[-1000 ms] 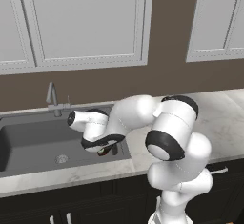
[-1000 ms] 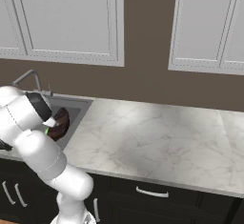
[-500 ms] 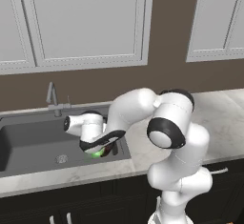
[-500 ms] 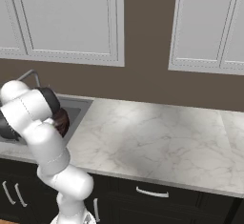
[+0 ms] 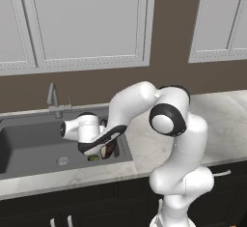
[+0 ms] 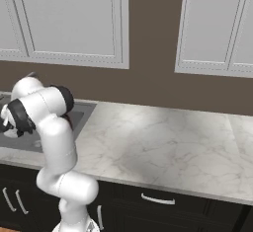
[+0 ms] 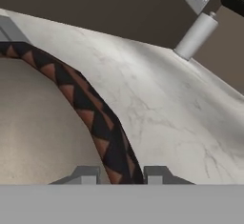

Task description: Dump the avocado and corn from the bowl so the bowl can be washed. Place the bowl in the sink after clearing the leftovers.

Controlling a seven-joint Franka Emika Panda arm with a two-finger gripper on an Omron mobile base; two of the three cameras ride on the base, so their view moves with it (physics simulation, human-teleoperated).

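Inside the sink (image 5: 29, 144), near its right wall, my gripper (image 5: 107, 144) holds the bowl (image 5: 111, 149) tipped steeply on edge. The hand view shows the bowl (image 7: 47, 123) close up. Its rim is dark with orange triangles and its inside is pale beige and bare. My gripper (image 7: 121, 175) is shut on that rim, one fingertip on each side. A small green piece, the avocado (image 5: 93, 157), lies on the sink floor just below the bowl. The corn is hidden.
The slim faucet (image 5: 52, 98) stands behind the sink. Pale marble counter (image 6: 163, 142) runs to the right. White cabinets (image 5: 87, 23) hang above. My own arm (image 6: 47, 122) covers the sink's right end in the right base view.
The hand has swung left and down into the sink, turning the bowl further onto its edge. A green piece now shows on the sink floor beneath it.
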